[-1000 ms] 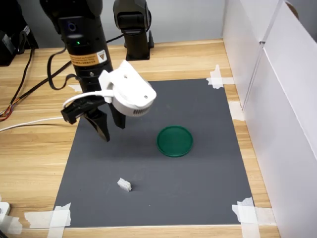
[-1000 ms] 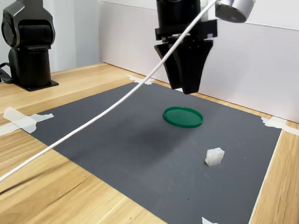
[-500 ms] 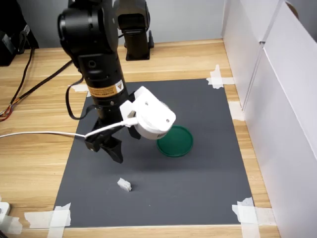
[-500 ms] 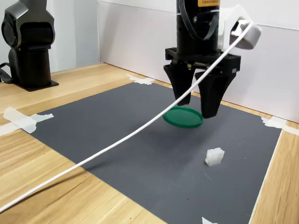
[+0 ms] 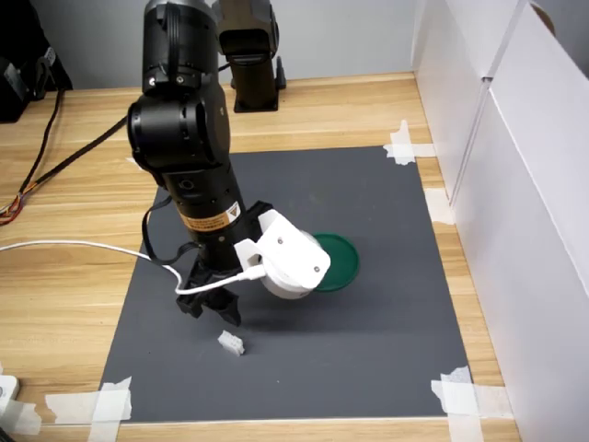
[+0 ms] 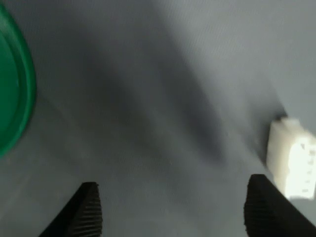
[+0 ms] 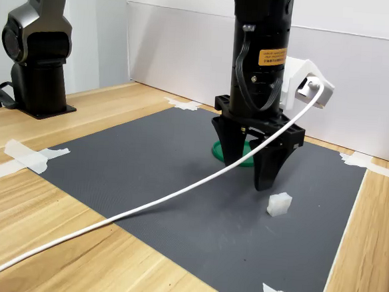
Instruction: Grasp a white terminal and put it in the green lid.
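Observation:
The white terminal (image 5: 231,343) (image 7: 278,204) lies on the grey mat (image 5: 386,322), near the front edge in the first exterior view. My gripper (image 5: 209,308) (image 7: 246,166) hangs open just above the mat, close beside the terminal. In the wrist view the terminal (image 6: 291,165) sits just outside one fingertip (image 6: 261,207), with nothing between the fingers. The green lid (image 5: 336,260) (image 7: 246,157) (image 6: 12,98) rests flat on the mat behind the gripper. It holds nothing, and the white camera housing (image 5: 290,262) partly hides it.
My own black arm base (image 5: 247,55) (image 7: 37,55) stands at the back of the wooden table. White wall panels (image 5: 515,184) close off the first exterior view's right. A white cable (image 5: 83,249) trails off the wrist. Tape strips (image 5: 460,391) hold the mat's corners.
The arm has come down and moved toward the front of the mat, from above the lid's side to just beside the terminal. The fingers have spread apart.

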